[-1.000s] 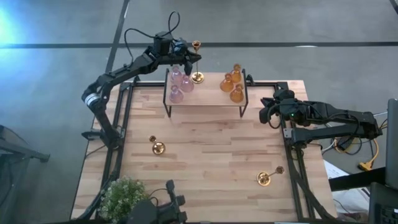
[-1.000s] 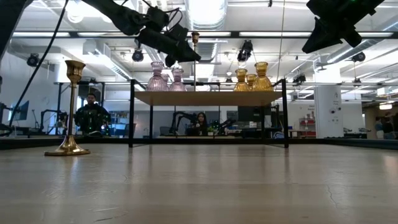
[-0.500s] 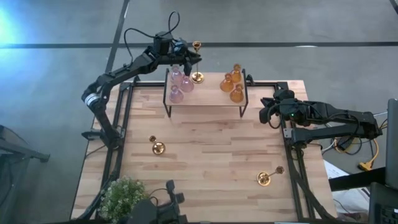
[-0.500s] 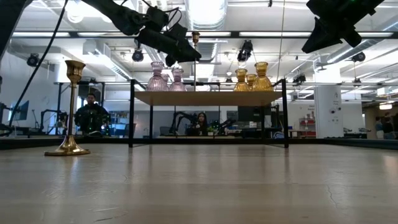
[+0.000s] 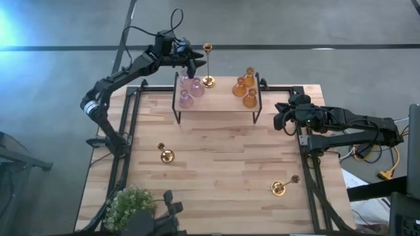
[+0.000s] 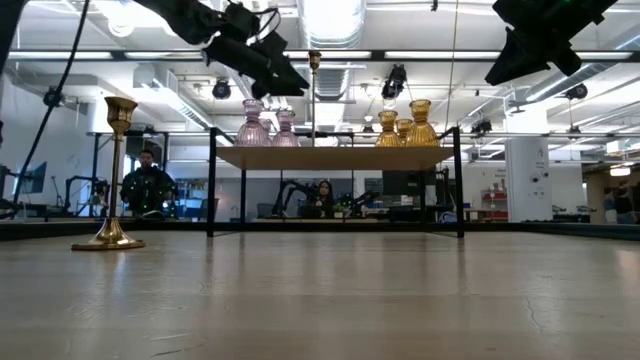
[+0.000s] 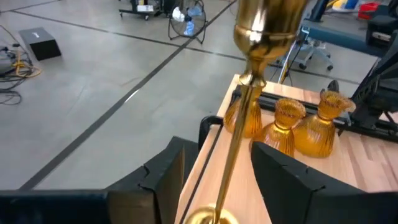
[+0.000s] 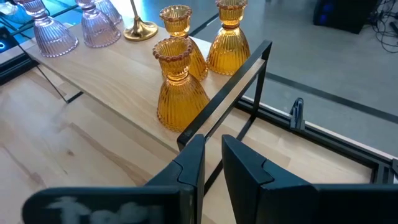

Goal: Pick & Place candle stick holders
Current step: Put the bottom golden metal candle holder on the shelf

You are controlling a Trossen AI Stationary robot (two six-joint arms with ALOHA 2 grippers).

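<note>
A gold candle stick holder [image 5: 208,65] stands upright on its round base on the raised wooden shelf [image 5: 216,105], between three pink glass holders [image 5: 189,88] and three amber ones [image 5: 245,88]. My left gripper [image 7: 217,149] is open just left of it. Its fingertips stop just short of the thin stem [image 7: 231,162] without touching it. A second gold holder [image 5: 166,155] stands on the table. A third [image 5: 283,185] stands upright near the right edge. My right gripper [image 8: 213,146] hangs shut by the shelf's right end.
The shelf stands on thin black legs [image 6: 212,185] at the table's far edge. A green leafy plant [image 5: 130,204] sits at the near left corner. People sit in the room behind the table [image 6: 147,180]. Bare tabletop lies in front of the shelf [image 5: 223,157].
My left gripper has opened and let go of the gold holder's stem, then drawn back a little toward the far left. The holder stays upright on the shelf.
</note>
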